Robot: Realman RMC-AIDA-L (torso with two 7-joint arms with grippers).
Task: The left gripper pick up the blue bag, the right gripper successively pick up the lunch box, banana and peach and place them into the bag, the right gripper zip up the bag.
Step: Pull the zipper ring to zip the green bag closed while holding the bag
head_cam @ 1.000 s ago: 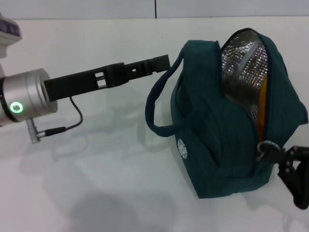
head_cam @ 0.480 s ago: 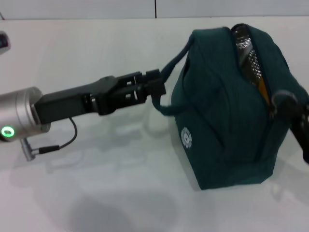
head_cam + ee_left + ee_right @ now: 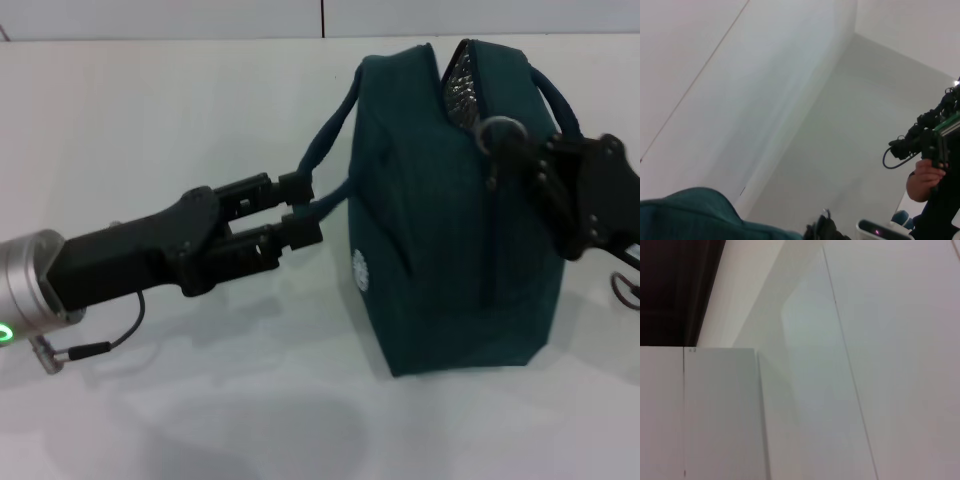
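The blue bag (image 3: 440,230) stands upright on the white table (image 3: 200,100). Its zipper is drawn most of the way, and only a short gap of silver foil lining (image 3: 458,85) shows at the top. My right gripper (image 3: 530,160) is at the bag's upper right, shut on the ring zipper pull (image 3: 497,130). My left gripper (image 3: 300,208) reaches in from the left and is open, with the near handle (image 3: 325,150) looping between its fingers (image 3: 292,184). The left wrist view shows a corner of the blue bag (image 3: 690,215). The lunch box, banana and peach are out of view.
The second handle (image 3: 560,105) arches over the bag's far side, above the right gripper. In the left wrist view a person holding a camera (image 3: 927,160) stands off at the side. The right wrist view shows white wall panels and a dark area at the upper left.
The right gripper drew the zipper pull from the bag's low front end up near the top, closing the opening. The bag shifted left. The left gripper moved a little left and its fingers spread.
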